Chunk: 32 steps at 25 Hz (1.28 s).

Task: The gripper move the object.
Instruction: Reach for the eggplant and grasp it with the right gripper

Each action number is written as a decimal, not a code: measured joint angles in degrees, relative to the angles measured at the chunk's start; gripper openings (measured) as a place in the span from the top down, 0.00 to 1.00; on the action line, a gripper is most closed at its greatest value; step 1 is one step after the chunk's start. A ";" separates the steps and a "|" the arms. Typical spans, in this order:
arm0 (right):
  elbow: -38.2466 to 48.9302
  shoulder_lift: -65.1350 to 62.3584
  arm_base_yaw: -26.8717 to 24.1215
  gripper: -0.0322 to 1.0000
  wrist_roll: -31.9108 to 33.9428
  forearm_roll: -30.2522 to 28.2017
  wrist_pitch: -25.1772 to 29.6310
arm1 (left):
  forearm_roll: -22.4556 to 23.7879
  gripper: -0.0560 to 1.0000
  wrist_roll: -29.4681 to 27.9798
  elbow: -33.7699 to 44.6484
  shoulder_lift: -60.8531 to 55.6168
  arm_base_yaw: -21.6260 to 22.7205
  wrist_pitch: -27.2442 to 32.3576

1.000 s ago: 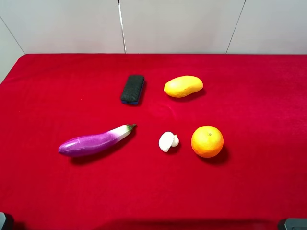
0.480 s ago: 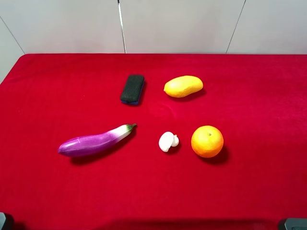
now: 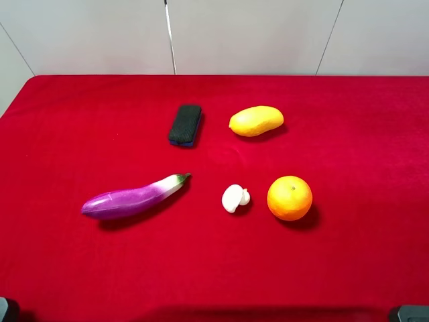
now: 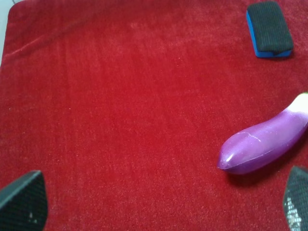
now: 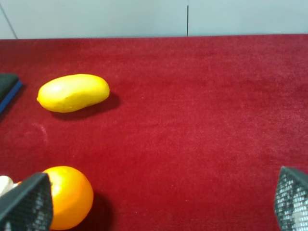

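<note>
Both sets of jaws gape wide and empty: left gripper (image 4: 159, 202), right gripper (image 5: 158, 202). The eggplant (image 3: 131, 198) lies left of centre, nearer the front edge. I'd straddle its fat middle crosswise with the left one and squeeze gently, since it looks glossy and might slip.

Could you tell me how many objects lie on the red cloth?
5: eggplant at front left, sponge behind it, mango right of the sponge, white piece near centre, orange right of it. None seem hidden.
</note>
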 joint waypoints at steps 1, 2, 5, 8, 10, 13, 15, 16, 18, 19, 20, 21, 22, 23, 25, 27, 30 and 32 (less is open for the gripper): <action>0.00 0.34 0.00 0.30 0.00 0.25 0.00 | 0.00 0.02 0.00 0.00 0.00 0.00 0.00; 0.00 1.17 0.00 0.30 -0.12 0.64 0.00 | 0.00 0.02 0.00 0.00 0.00 0.00 0.00; -0.72 5.71 0.00 0.30 -2.00 2.23 0.05 | 0.00 0.02 0.00 0.00 0.00 0.00 0.00; -3.01 11.59 0.00 0.30 -5.60 3.52 -0.05 | 0.00 0.02 0.00 0.00 0.00 0.00 0.00; -4.59 15.88 0.00 0.30 -8.27 4.57 -0.05 | 0.00 0.02 0.00 0.00 0.00 0.00 0.00; -6.69 21.77 0.00 0.30 -11.58 6.14 -0.05 | 0.00 0.02 0.00 0.00 0.00 0.00 0.00; -8.02 25.64 0.00 0.30 -13.72 7.29 -0.05 | 0.00 0.02 0.00 0.00 0.00 0.00 0.00; -8.64 27.15 0.00 0.30 -14.68 7.91 -0.05 | 0.00 0.02 0.00 0.00 0.00 0.00 0.00; -9.63 30.56 0.00 0.30 -17.26 9.10 -0.05 | 0.00 0.02 0.00 0.00 0.00 0.00 0.00; -10.10 31.92 0.00 0.30 -18.50 9.84 -0.05 | 0.00 0.02 0.00 0.00 0.00 0.00 0.00; -10.50 33.52 0.00 0.30 -20.03 10.66 -0.05 | 0.00 0.02 0.00 0.00 0.00 0.00 0.00; -10.96 35.09 0.00 0.30 -21.74 11.41 -0.05 | 0.00 0.02 0.00 0.00 0.00 0.00 0.00; -11.40 36.59 0.00 0.30 -23.31 12.06 -0.10 | 0.00 0.02 0.00 0.00 0.00 0.00 0.00; -11.87 37.75 0.05 0.30 -24.48 12.80 -0.10 | 0.00 0.02 0.00 0.00 0.00 0.00 0.00; -12.82 40.32 1.39 0.30 -26.00 13.32 -0.39 | 0.00 0.02 0.00 0.00 0.00 0.00 0.00; -13.97 42.63 3.43 0.30 -26.55 13.37 -0.69 | 0.00 0.02 0.00 0.00 0.00 0.00 0.00; -16.08 46.82 7.50 0.30 -26.76 12.60 -1.38 | 0.00 0.02 0.00 0.00 0.00 0.00 0.00; -17.79 50.25 10.58 0.30 -26.77 11.85 -1.50 | 0.00 0.02 0.00 0.00 0.00 0.00 0.00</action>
